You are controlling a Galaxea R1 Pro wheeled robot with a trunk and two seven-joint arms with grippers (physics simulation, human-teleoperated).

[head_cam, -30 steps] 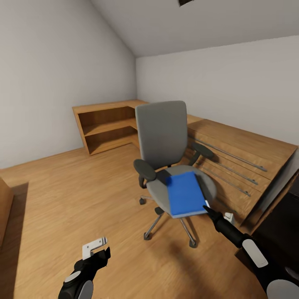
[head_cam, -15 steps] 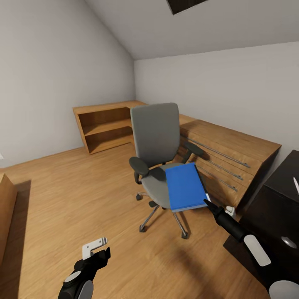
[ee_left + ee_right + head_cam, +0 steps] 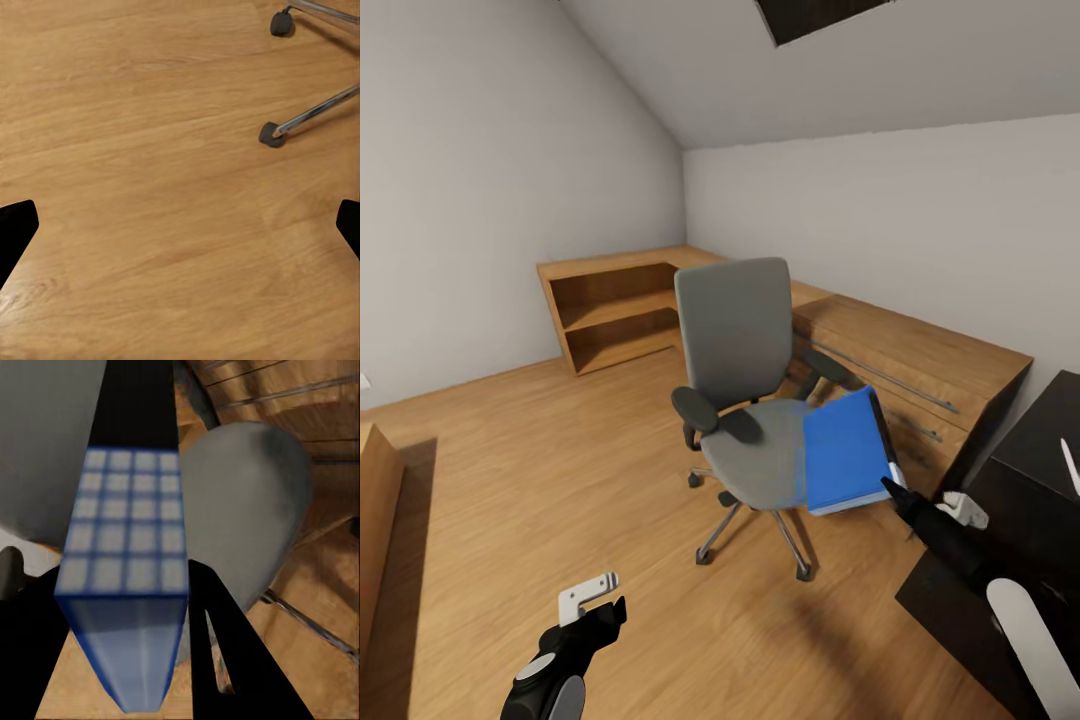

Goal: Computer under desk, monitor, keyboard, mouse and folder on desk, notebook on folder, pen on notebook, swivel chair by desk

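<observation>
Head view, left to right. The left gripper (image 3: 595,598) hangs low over the wooden floor (image 3: 540,470), holding nothing; in the left wrist view its fingertips (image 3: 15,229) stand wide apart at the frame edges, above a chair castor (image 3: 270,135). At centre, the swivel chair (image 3: 745,370) stands in front of the oak shelf unit (image 3: 615,305) and oak drawer chest (image 3: 920,365). The folder (image 3: 847,452) is tilted, lifted off the seat at its right side, with the right gripper (image 3: 895,492) pinching its near corner; the right wrist view shows the folder (image 3: 127,585) edge-on between the closed fingers. At far right is the desk (image 3: 1030,480), carrying a pen (image 3: 1071,466).

Handling, as judged: the folder looks light, thin and stiff but slick, so a corner hold may let it pivot or droop; a grip deeper along the edge would steady it.
</observation>
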